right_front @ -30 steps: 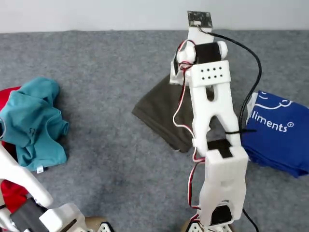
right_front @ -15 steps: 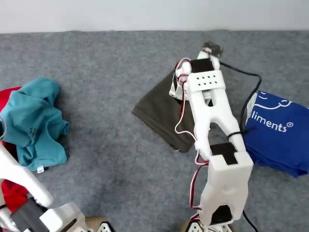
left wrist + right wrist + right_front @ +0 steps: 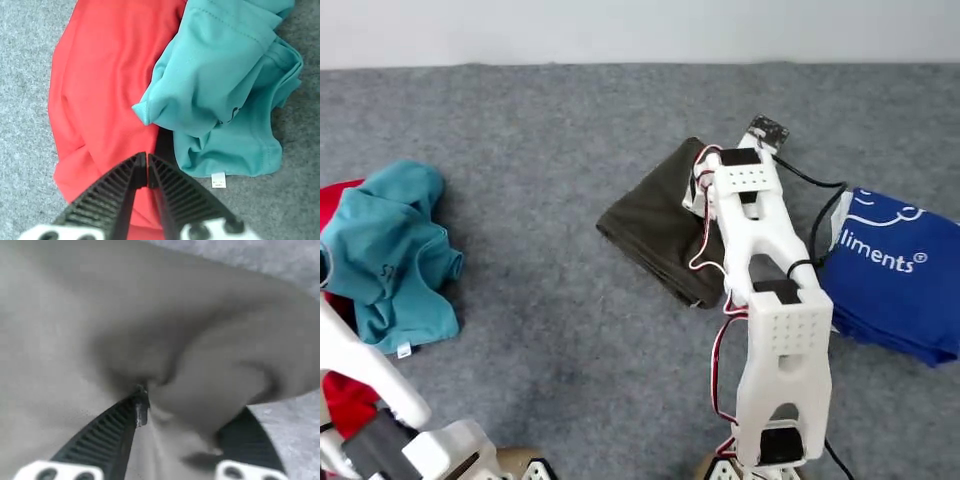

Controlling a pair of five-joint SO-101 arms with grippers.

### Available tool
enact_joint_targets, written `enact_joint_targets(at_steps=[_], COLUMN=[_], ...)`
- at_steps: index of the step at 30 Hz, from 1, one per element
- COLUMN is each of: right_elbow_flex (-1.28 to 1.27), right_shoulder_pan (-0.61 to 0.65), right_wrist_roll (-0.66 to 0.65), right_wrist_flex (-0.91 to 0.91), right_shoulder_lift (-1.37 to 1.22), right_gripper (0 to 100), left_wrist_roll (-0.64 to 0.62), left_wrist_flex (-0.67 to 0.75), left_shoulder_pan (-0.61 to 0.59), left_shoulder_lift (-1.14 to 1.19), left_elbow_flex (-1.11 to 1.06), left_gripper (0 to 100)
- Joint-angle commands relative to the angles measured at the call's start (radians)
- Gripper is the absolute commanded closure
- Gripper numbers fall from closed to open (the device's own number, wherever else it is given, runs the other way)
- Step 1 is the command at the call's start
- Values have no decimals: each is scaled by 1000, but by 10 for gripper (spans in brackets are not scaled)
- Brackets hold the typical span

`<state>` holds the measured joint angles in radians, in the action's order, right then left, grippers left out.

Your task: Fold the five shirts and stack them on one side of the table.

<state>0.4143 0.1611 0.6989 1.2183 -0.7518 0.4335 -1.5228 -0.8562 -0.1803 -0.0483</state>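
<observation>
red shirt (image 3: 95, 75) lies nearest, under my left gripper (image 3: 147, 160), whose fingers are pressed together on nothing. it hangs just above the cloth, parked, i judge, clear of the working arm. teal shirt (image 3: 390, 260), crumpled, overlaps the red one's edge; both are unfolded at the left side. farther in, at mid-table, my right gripper (image 3: 192, 410) is closing on a bunched fold of the olive shirt (image 3: 655, 225), cloth between its jaws, probably to drag or lift the folded piece. blue shirt (image 3: 900, 290), folded, sits just beside that arm at the right edge, the likely base of the stack. grey felt table (image 3: 540, 150) runs on beyond. four shirts visible.
</observation>
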Motion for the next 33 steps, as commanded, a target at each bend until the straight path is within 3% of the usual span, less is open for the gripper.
enact_joint_targets(at_steps=[1,5,12,25,33], right_elbow_flex=[55,75,95,95,91], right_shoulder_pan=[-5,-18,-25,-159,-286], right_wrist_roll=[0,-8,-201,-586,-721], right_wrist_flex=[42,116,249,564,575], right_shoulder_lift=[-62,-56,125,585,750], right_gripper=[974,992,990,990,990], left_wrist_roll=[54,63,61,61,61], left_wrist_flex=[18,18,17,17,17], left_shoulder_pan=[-2,-2,-2,-2,2], left_shoulder_lift=[-35,-35,-35,-35,-35], left_elbow_flex=[5,5,5,5,5], left_gripper=[983,984,984,984,984])
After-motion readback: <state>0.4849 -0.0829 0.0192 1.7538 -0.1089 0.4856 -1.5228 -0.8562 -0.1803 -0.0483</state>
